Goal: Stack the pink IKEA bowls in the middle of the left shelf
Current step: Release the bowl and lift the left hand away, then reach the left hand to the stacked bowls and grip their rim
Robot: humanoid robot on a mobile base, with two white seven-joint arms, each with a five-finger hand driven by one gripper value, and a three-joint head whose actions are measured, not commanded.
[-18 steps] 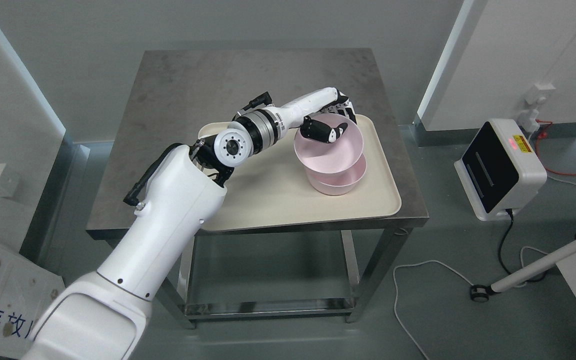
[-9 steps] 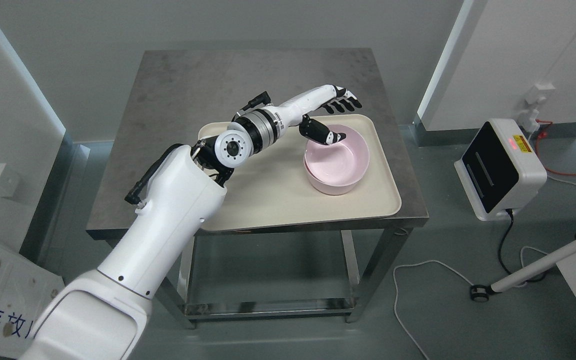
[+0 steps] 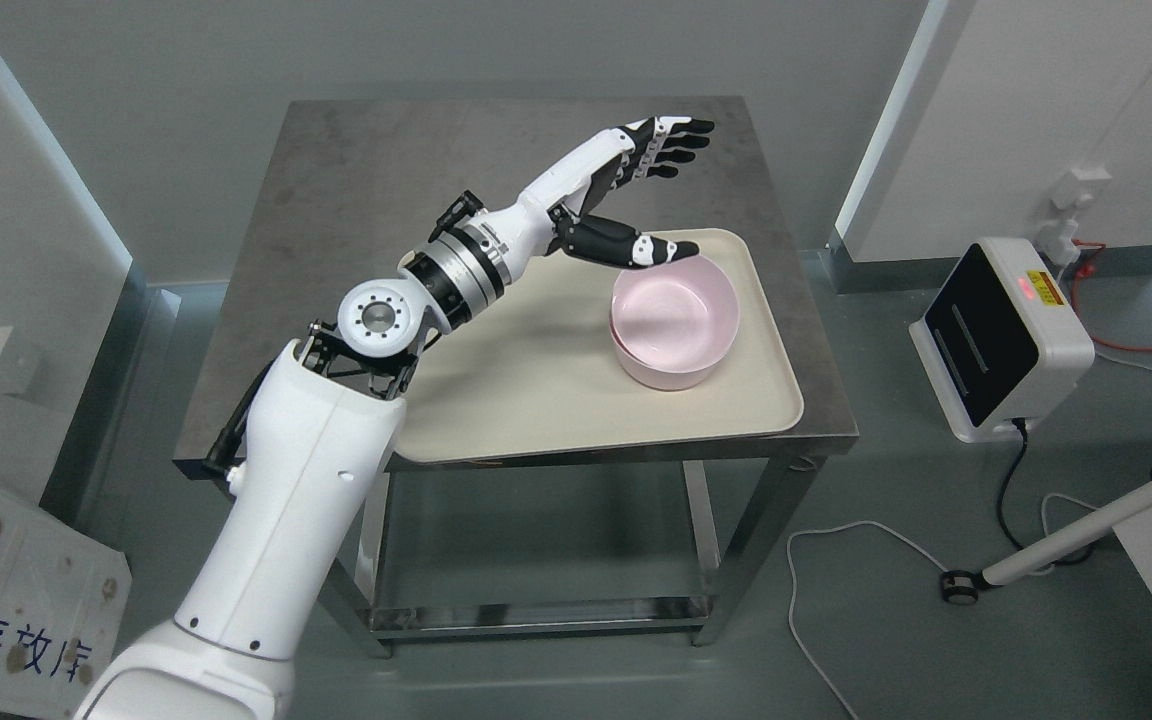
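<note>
The two pink bowls (image 3: pixel 676 325) sit nested, one inside the other, on the right half of the cream tray (image 3: pixel 536 400), which lies on the steel table (image 3: pixel 356 170). The upper bowl looks seated level in the lower one, with only a thin band of the lower rim showing at the front.

The left hand (image 3: pixel 636 195) hangs above the tray's far edge, behind and to the left of the bowls, touching neither. Its fingers (image 3: pixel 671 140) are stretched out and spread toward the table's back right corner, and the thumb (image 3: pixel 651 250) points across the far rim of the bowls, just above it; the hand holds nothing. The right arm is not in view.

By the look of it, the stacking is done, though on a tray on a table and not on any shelf that the view shows.

The risks from here lie mainly with the thumb. It sits so close over the rim that a downward or rightward drift of the wrist could catch the upper bowl and tip it or drag both bowls toward the tray's right lip. The bowls are light and smooth, so a small knock would probably slide them. A low sweep of the forearm back over the tray could also shove the tray itself along the table.
</note>
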